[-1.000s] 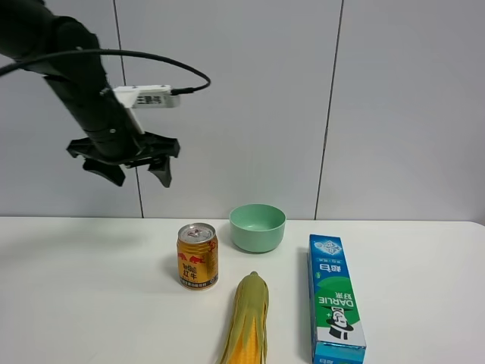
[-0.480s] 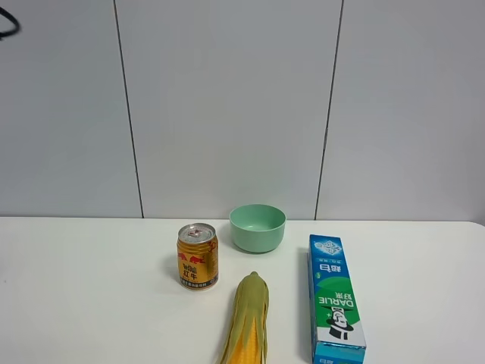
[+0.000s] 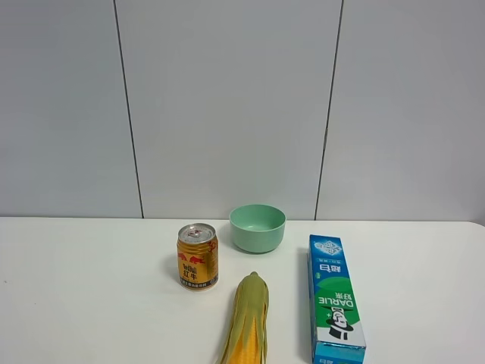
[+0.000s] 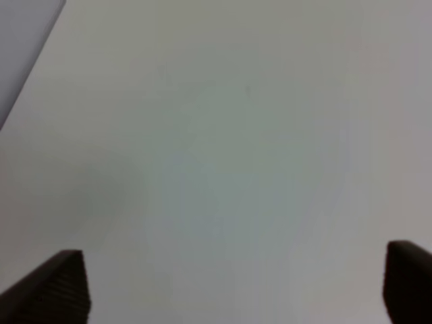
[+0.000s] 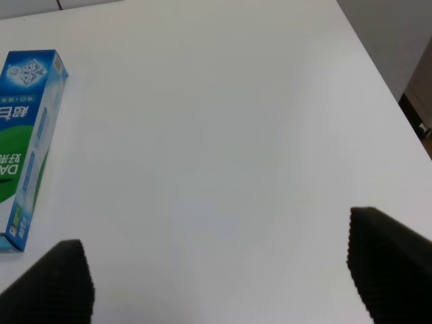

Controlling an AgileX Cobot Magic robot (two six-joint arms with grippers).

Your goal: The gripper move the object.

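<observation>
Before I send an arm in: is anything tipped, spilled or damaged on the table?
Nothing stands out. The can and bowl stand upright, the corn cob and toothpaste box lie flat and intact, and no spill shows on the table.

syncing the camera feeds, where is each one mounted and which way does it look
Exterior high: raised, facing the wall across the table; shows can, bowl, corn, toothpaste box; no arm visible.
Left wrist: on the left arm, facing a blank pale surface; left claw fingertips show.
Right wrist: on the right arm, looking down at the table; right claw fingertips show.
Shared: toothpaste box, exterior and right wrist.
</observation>
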